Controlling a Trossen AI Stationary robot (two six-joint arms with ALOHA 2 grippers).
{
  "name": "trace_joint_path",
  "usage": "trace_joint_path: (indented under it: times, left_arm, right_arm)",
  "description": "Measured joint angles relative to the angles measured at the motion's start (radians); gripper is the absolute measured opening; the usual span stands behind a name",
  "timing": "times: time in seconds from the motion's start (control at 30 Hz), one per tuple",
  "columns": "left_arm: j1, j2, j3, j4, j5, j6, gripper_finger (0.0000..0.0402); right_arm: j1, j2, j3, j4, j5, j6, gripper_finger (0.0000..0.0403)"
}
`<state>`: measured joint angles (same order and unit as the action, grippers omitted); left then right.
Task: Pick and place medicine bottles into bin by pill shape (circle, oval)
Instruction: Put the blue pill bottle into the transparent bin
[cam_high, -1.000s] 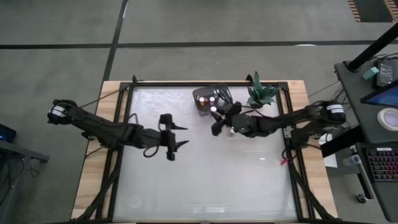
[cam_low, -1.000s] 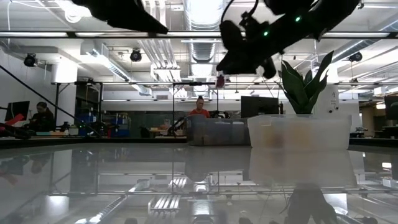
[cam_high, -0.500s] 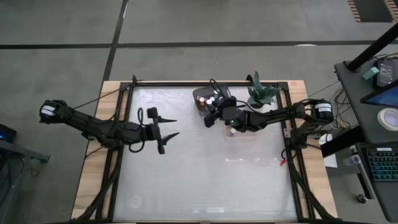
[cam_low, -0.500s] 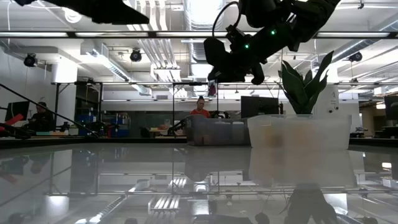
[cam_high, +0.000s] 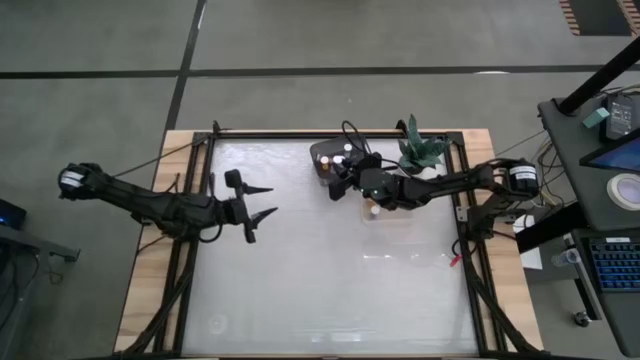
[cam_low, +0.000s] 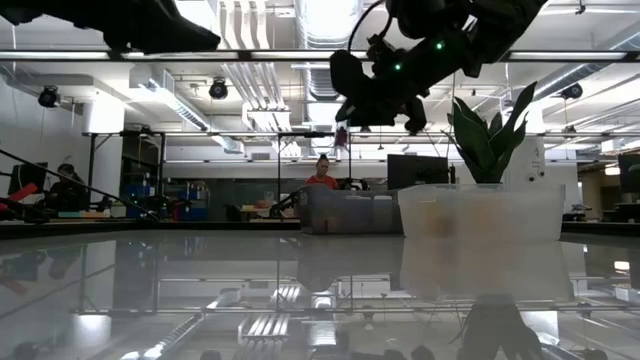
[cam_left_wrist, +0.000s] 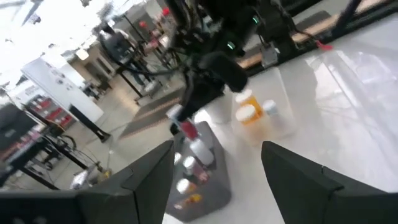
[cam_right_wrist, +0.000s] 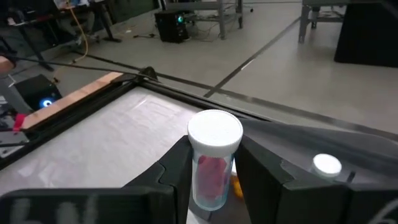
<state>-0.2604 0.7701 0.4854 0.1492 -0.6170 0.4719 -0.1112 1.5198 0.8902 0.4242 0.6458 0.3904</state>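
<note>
My right gripper (cam_high: 335, 186) is shut on a small medicine bottle (cam_right_wrist: 212, 168) with a white cap and pink-red contents. It hangs over the dark grey bin (cam_high: 318, 152), which holds other bottles (cam_left_wrist: 198, 151). From the left wrist view the held bottle (cam_left_wrist: 186, 129) shows just above that bin (cam_left_wrist: 214, 190). A clear bin (cam_high: 392, 212) beside it holds orange bottles (cam_left_wrist: 247, 107). My left gripper (cam_high: 262, 200) stands open over the table's left half, with nothing between its fingers (cam_left_wrist: 144, 180). My right gripper pinches the bottle's body (cam_right_wrist: 205, 177) just below the white cap (cam_right_wrist: 214, 132), one finger (cam_right_wrist: 177, 171) on either side. The fingers come nearly level from the table's right side. The bottle stands upright, lifted clear above the dark bin.
A green potted plant (cam_high: 420, 150) stands at the far edge, right of the dark bin. In the low view the plant (cam_low: 490, 130) rises behind the clear bin (cam_low: 480, 210). Bare white table (cam_high: 330, 280) stretches toward the near edge. People sit in the room beyond.
My right gripper has carried the bottle toward the table's left and far edge, from beside the clear bin to over the dark bin. My left gripper has drawn back toward the table's left edge, still open.
</note>
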Motion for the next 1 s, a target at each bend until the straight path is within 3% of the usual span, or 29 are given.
trace_joint_path:
  times: [0.47,1.0]
  left_arm:
    - [0.000,-0.101,0.014,0.180,-0.010,0.187,0.0226]
    - [0.010,-0.058,-0.003,0.170,0.000,0.268,0.0226]
  right_arm:
    - [0.059,-0.076,0.035,-0.031,-0.018,-0.121,0.0105]
    - [0.034,-0.072,0.037,-0.035,-0.017,-0.175,0.0105]
